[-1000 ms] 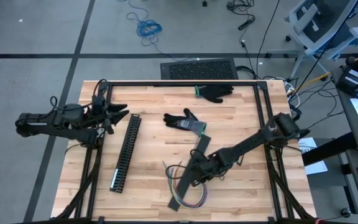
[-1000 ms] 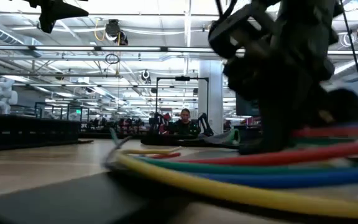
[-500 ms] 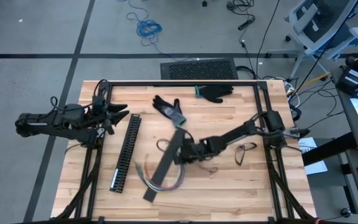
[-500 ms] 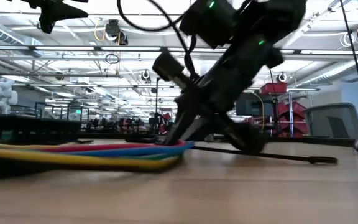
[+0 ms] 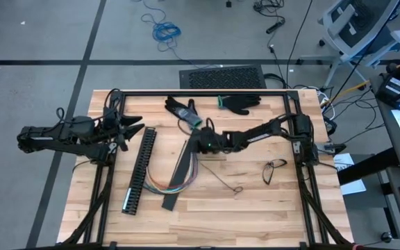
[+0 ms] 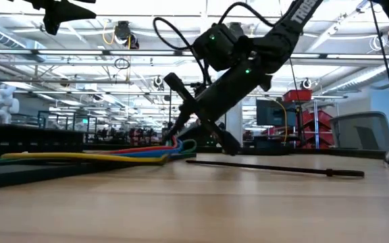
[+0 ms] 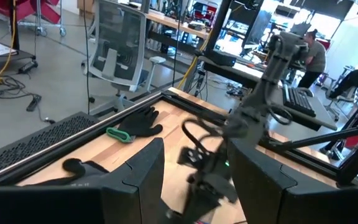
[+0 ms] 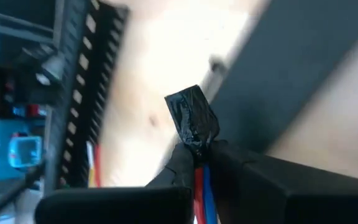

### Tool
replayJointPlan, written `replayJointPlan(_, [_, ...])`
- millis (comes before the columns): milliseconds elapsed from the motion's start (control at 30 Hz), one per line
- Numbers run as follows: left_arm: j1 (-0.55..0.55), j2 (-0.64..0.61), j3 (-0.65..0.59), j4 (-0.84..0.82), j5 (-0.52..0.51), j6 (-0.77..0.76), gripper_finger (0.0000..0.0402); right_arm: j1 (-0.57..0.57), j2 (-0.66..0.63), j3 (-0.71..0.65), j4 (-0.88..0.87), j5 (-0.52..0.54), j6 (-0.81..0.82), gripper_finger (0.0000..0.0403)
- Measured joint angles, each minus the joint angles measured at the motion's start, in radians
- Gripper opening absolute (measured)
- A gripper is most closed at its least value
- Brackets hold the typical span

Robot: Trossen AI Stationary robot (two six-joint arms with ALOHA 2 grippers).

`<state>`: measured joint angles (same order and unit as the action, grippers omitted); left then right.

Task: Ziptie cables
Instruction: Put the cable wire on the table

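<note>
From above, the right gripper reaches across the middle of the table, and its fingertips are hard to make out against a flat dark strip beneath them. The cables curve from those fingertips toward the near edge, passing over the strip and ending beside the long black slotted duct. A dark glove lies just behind the gripper, a second glove sits by the far rail, and a thin black zip tie lies apart on the wood. The left gripper waits over the table's left edge.

At table height, the right gripper slants down to the cables, whose raised end meets its tip; the zip tie lies flat nearby.

The left wrist camera shows its own fingers apart with nothing between them; the right arm beyond is blurred.

The right wrist camera shows its fingers pressed together on the cables, probably just behind their black-taped end, with the duct beyond.
</note>
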<state>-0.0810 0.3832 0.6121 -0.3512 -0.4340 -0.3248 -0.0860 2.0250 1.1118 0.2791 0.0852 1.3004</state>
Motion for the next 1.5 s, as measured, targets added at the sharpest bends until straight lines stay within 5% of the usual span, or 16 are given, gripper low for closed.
replayJointPlan(267, [0.000, 0.000, 0.017, -0.002, 0.005, 0.004, 0.0173, -0.056, -0.138, 0.002, 0.163, -0.005, -0.166, 0.0017])
replayJointPlan(633, [0.000, 0.000, 0.080, 0.002, -0.043, 0.073, 0.0173, 0.040, -0.658, 0.002, -0.020, 0.027, -0.394, 0.0017])
replayJointPlan(733, [0.000, 0.000, 0.080, 0.002, -0.046, 0.071, 0.0173, 0.118, -0.808, 0.003, -0.149, 0.154, -0.428, 0.0017])
replayJointPlan(967, [0.000, 0.036, 0.081, 0.077, -0.038, 0.019, 0.0173, 0.264, -1.071, 0.003, -0.477, 0.653, -0.536, 0.0017])
replayJointPlan(1233, [0.000, 0.267, 0.082, 0.172, 0.077, 0.023, 0.0173, 0.278, -1.053, 0.002, -0.882, 0.718, -0.291, 0.0017])
replayJointPlan(1333, [0.007, 0.395, 0.082, 0.298, 0.129, 0.023, 0.0173, 0.272, -1.023, 0.002, -0.904, 0.720, -0.272, 0.0017])
replayJointPlan(1500, [0.051, 0.637, 0.082, 0.577, 0.383, -0.065, 0.0173, 0.232, -1.006, 0.003, -0.916, 0.735, -0.309, 0.0017])
